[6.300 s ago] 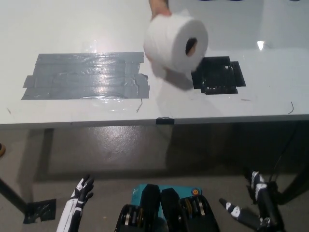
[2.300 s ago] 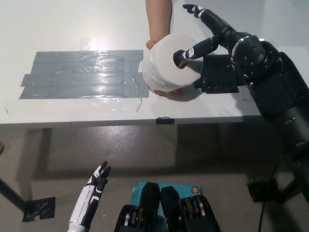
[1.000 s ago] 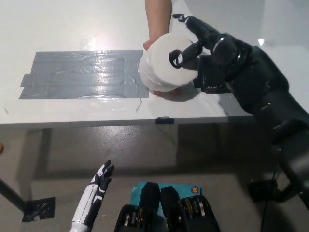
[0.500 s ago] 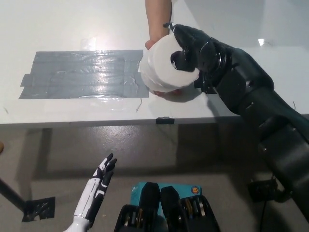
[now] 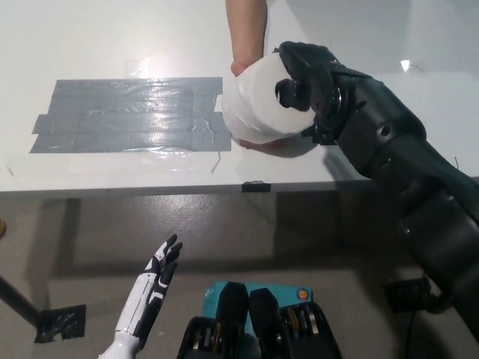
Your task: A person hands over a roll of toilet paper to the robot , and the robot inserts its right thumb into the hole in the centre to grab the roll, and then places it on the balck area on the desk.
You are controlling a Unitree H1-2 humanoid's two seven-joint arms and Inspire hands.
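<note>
Right robot hand (image 5: 305,75) has closed round toilet roll (image 5: 258,101) w/ person's hand (image 5: 243,69) behind; left robot hand (image 5: 153,280) open, low.

A: Soft matt white paper on the toilet roll (image 5: 251,105), gripped by that black right hand (image 5: 310,75), hard plastic with a dull sheen.

B: And at left of the frame, grey tape patch (image 5: 127,116), wrinkled and glossy, on the smooth white desk (image 5: 90,30).

A: White left hand (image 5: 153,288) at lower left, glossy plastic too.

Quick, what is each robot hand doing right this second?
Right hand: shut on the toilet paper roll, which a person's hand also holds.
Left hand: open, holding nothing, low beside the robot.
</note>
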